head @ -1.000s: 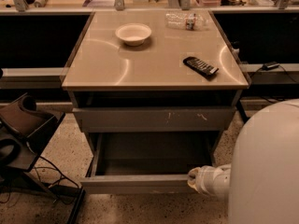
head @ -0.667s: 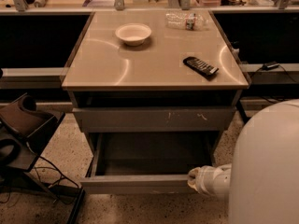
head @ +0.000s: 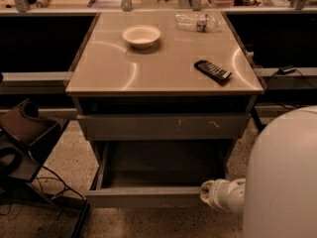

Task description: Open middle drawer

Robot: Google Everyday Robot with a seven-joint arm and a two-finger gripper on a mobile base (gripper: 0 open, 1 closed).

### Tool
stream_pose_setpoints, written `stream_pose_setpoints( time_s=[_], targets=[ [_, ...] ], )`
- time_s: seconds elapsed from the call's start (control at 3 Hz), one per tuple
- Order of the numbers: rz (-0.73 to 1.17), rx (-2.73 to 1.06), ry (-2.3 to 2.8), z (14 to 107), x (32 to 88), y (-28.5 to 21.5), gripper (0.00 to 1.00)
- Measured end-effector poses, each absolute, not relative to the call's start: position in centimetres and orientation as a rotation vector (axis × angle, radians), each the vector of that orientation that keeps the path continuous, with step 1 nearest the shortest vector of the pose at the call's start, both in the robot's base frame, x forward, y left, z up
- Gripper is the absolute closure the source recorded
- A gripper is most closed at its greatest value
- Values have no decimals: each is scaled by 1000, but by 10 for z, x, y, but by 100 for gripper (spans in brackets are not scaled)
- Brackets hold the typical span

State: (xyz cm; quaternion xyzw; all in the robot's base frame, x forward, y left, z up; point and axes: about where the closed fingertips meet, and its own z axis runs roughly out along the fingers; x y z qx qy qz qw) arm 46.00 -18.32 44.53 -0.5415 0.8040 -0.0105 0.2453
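Observation:
The middle drawer [head: 143, 197] stands pulled out from the cabinet, its plain grey front towards me and its smooth grey tray interior [head: 163, 167] showing. Above it, the grey drawer front with pale scratch marks [head: 163, 127] is closed. The lowest front is hidden. My gripper [head: 210, 195] is at the right end of the open drawer's front, touching or very close to it. My white arm [head: 282, 177] fills the lower right corner.
On the cabinet top [head: 163, 73] are a white bowl [head: 141, 35], a black remote [head: 212, 70] and a clear plastic bottle [head: 197, 22]. A dark chair-like object [head: 25, 133] and cables [head: 49, 182] lie on the floor at the left.

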Motion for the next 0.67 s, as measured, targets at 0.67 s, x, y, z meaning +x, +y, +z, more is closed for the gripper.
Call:
stream_pose_setpoints(
  time_s=[0.67],
  targets=[
    [-23, -1456, 2222, 444, 440, -192, 100]
  ],
)
